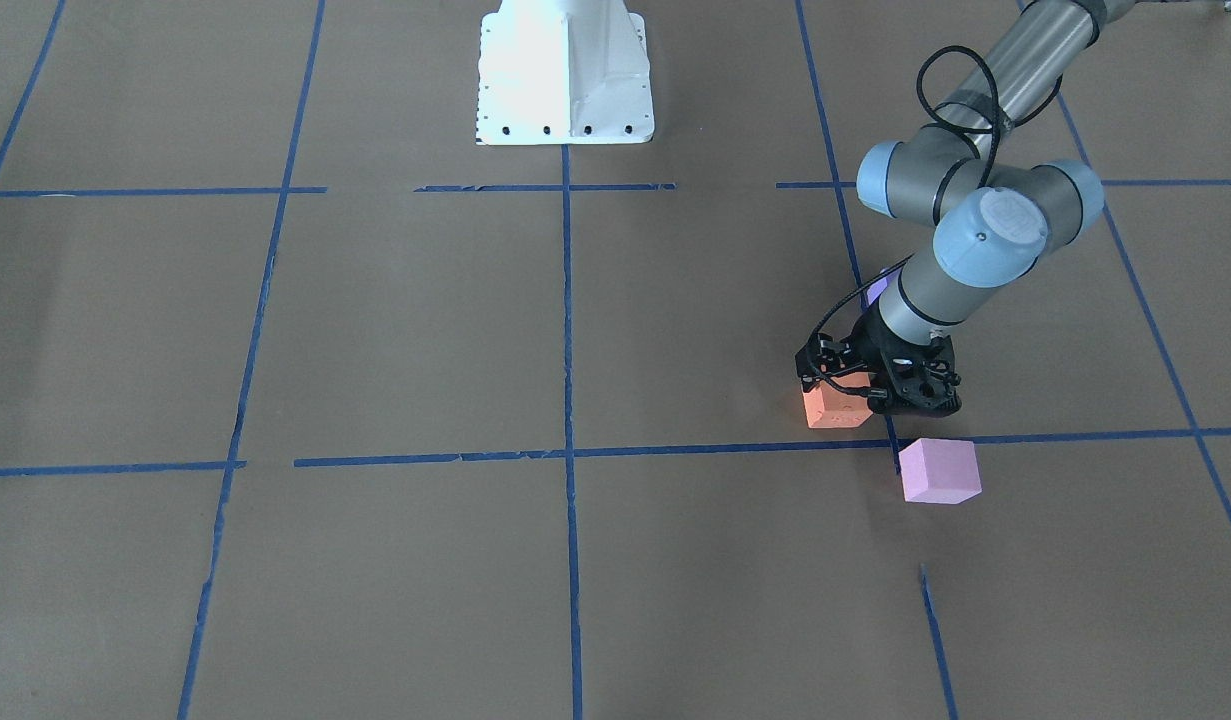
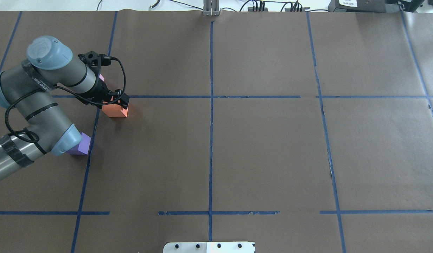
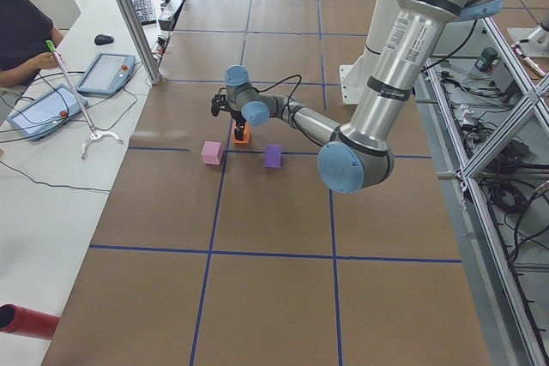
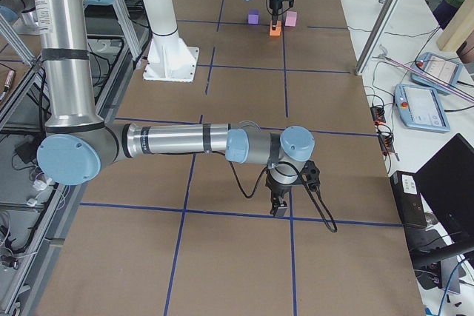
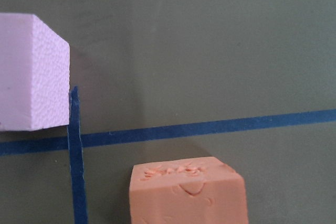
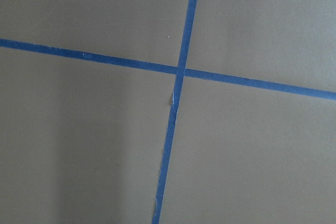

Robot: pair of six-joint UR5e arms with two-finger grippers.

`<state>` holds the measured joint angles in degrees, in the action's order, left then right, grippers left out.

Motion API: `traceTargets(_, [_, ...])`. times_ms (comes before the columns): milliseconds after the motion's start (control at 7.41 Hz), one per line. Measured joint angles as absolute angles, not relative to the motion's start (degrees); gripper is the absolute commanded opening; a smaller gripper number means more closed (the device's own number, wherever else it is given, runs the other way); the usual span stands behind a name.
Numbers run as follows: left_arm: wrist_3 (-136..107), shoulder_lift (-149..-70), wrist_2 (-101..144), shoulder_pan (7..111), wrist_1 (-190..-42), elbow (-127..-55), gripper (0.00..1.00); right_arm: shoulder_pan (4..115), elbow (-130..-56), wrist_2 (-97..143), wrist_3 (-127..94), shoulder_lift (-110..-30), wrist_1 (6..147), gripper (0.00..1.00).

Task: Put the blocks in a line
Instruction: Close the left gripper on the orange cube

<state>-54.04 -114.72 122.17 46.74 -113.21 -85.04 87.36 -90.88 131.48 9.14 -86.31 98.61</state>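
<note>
orange block (image 5: 188, 192) is sitting just short of the tape line (image 5: 210, 128), pink block (image 1: 939, 470) just across it, violet block (image 2: 80, 144) nearer the base. left gripper (image 1: 880, 390) is hovering at orange, right gripper (image 4: 280, 205) well apart; both are open. suggesting centring the jaws squarely first.

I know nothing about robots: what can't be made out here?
Violet block: front view, mostly behind left arm.
Pink block: overhead view, nearly hidden by left arm.
Right gripper: clear in right side view only.
</note>
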Motion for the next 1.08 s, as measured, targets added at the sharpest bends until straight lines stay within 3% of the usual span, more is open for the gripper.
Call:
traceTargets(270, [-54.4, -115.4, 122.1, 46.6, -113.1, -84.1, 0.82, 87.4, -90.9, 131.5, 9.1, -86.3, 98.6, 1.00])
traceTargets(675, [-54.5, -116.1, 122.1, 46.6, -113.1, -82.7, 0.47, 87.4, -90.9, 131.5, 9.1, -86.3, 98.6, 1.00])
traceTargets(1079, [-54.6, -116.0, 122.2, 48.0, -112.6, -83.9, 0.47, 87.4, -90.9, 131.5, 9.1, -86.3, 98.6, 1.00])
